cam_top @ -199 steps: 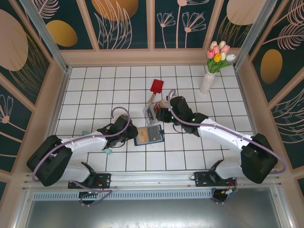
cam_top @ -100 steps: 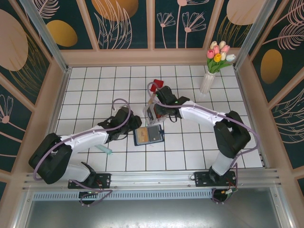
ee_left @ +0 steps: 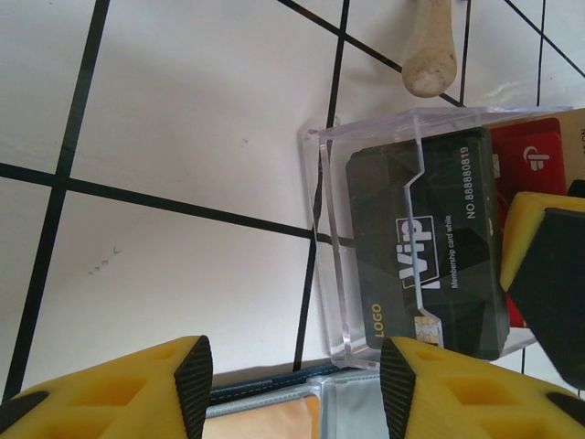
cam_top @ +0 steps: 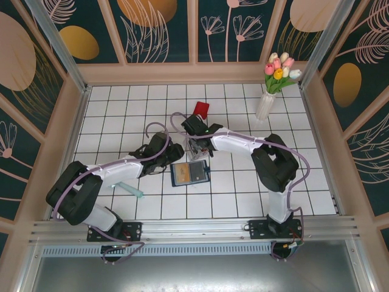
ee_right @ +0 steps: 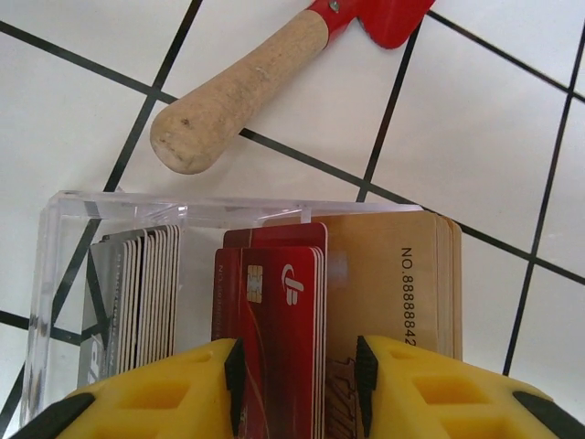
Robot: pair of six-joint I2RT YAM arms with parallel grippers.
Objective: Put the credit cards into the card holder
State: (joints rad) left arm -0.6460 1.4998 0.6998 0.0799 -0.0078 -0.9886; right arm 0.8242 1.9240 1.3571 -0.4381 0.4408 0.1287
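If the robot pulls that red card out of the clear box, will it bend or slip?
Probably stiff, slightly bendy: the red card looks thin and flat. Its glossy face may slip. The clear box looks light, so it might slide or tip when tugged.

Glossy plastic credit cards point(ee_right: 283, 320), clear box point(ee_right: 137, 203)

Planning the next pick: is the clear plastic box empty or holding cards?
Holding cards: grey cards, red cards and tan cards stand inside the clear plastic box.
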